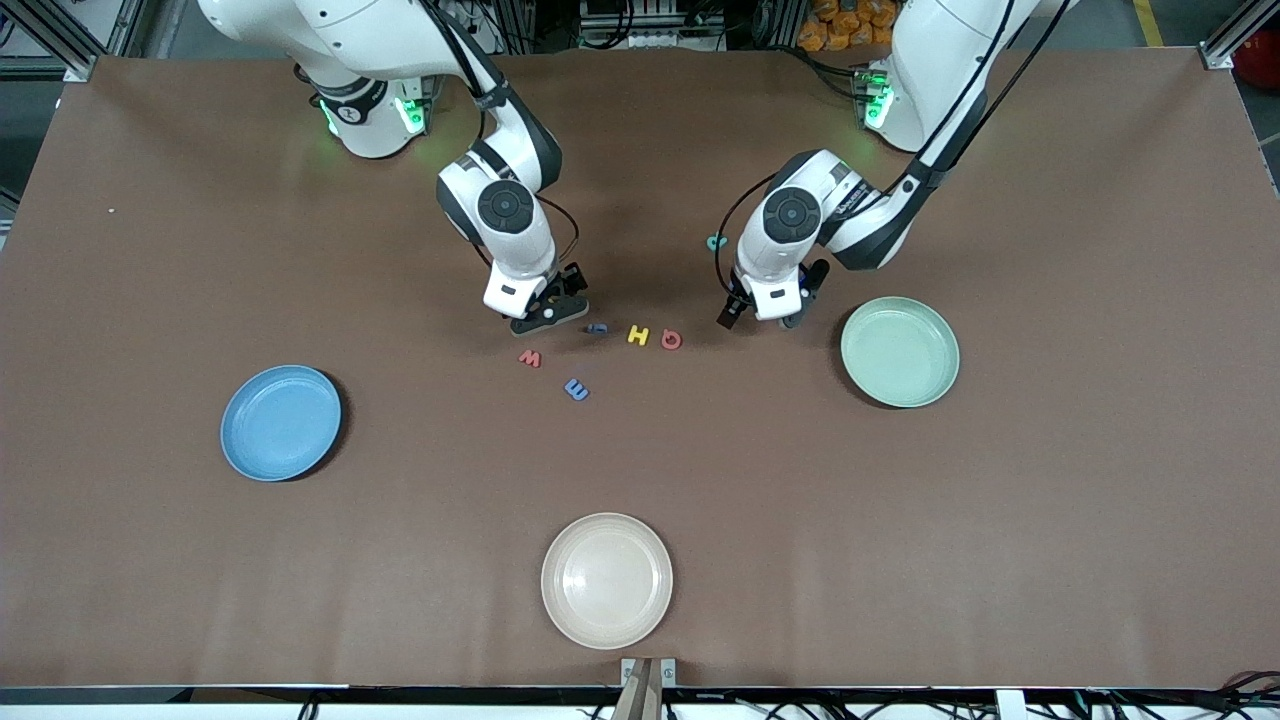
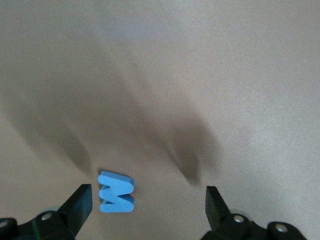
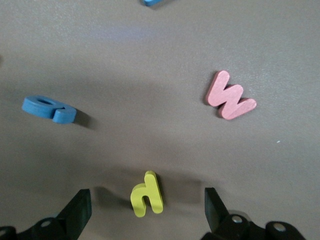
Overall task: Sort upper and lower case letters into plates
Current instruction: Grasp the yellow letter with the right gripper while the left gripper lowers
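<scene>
Both grippers low over table [image 1: 150,300], jaws wide apart.
Right gripper [image 3: 145,205] w/ yellow letter [image 3: 147,200] between fingers; left gripper [image 2: 146,202] by blue letter [image 2: 116,192]. Blue plate [image 1: 281,421] & mint plate [image 1: 899,351] hold nothing.

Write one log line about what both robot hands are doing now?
left gripper: open, low over blue letter | right gripper: open, low over yellow letter | plates: no letters

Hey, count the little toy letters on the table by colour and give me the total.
Yellow: 1, H under the right gripper.
Blue: 3, blue M under the left gripper, small blue letter beside the H, third blue letter nearest the camera.
Salmon red: 2, W and Q.
Total: 6.
</scene>
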{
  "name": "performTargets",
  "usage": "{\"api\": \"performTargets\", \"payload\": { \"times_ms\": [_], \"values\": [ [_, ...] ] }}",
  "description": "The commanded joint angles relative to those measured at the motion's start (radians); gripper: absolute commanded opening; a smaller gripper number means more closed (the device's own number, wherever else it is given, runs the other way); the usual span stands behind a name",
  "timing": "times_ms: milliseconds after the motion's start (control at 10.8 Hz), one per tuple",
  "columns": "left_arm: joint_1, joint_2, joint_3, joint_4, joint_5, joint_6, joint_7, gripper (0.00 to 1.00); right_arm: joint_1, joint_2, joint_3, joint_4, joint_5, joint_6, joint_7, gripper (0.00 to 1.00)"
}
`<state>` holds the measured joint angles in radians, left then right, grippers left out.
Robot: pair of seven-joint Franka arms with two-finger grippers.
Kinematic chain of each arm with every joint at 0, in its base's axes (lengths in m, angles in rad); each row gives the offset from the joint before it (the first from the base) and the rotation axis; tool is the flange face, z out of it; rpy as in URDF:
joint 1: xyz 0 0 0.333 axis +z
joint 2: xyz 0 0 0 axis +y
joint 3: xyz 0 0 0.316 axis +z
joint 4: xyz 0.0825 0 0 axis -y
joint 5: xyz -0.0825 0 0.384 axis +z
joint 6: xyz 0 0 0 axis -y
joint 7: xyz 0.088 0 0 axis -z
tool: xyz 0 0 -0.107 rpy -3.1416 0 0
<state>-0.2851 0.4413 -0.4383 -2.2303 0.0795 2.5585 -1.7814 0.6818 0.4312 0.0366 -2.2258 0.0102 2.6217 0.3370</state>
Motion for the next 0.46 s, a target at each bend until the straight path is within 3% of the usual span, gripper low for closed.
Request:
{"api": "performTargets", "payload": {
  "times_ms": [0, 371],
  "values": [
    [0.014, -0.035, -0.029, -0.038, -0.017, 0.016, -0.035, 1.0, 0.007, 0.012, -0.006, -0.009, -0.001, 0.032, 0.01, 1.0],
    [0.018, -0.07, -0.03, -0.139, -0.004, 0.106, -0.036, 1.0, 0.007, 0.001, -0.006, -0.009, -0.003, 0.031, 0.01, 1.0]
  ]
}}
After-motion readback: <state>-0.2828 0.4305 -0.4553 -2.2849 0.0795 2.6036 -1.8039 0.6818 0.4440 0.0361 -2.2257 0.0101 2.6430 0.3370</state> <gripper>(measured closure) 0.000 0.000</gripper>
